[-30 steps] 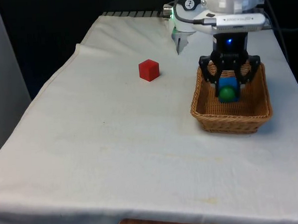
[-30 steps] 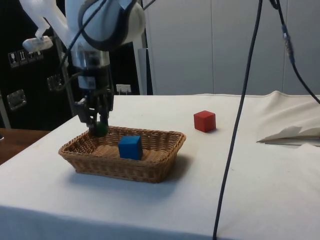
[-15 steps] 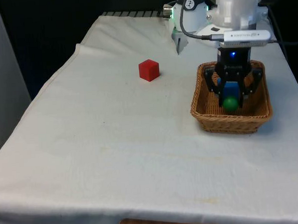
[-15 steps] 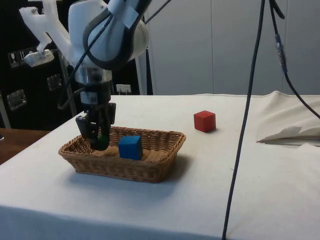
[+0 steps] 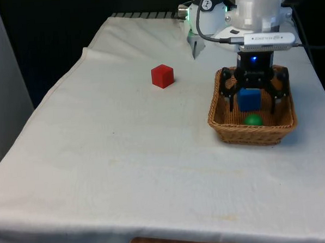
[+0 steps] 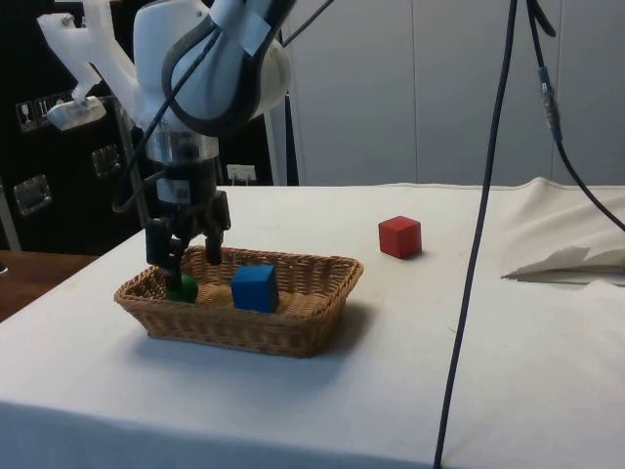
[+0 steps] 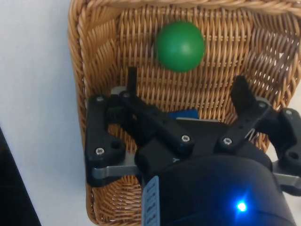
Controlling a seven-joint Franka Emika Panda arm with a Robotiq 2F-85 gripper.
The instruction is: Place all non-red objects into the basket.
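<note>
The gripper has spread its jaws wide and dropped the green ball, which now rests on the basket floor, seemingly just beside the blue cube, leaving only the red cube outside, so sorting looks nearly complete

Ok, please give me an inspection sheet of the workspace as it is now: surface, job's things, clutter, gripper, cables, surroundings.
Surface: white cloth covers the table, lightly creased, with a rumpled fold at the side view's right.
Job's things: wicker basket holds the green ball and the blue cube, apart from each other; the red cube stands on the cloth outside the basket.
Clutter: nothing seen.
Gripper: gripper open above the basket, holding nothing; the green ball lies free on the basket floor.
Cables: a dark cable hangs in front of the side view.
Surroundings: black curtains behind the table; dark cabinets at the side.
</note>
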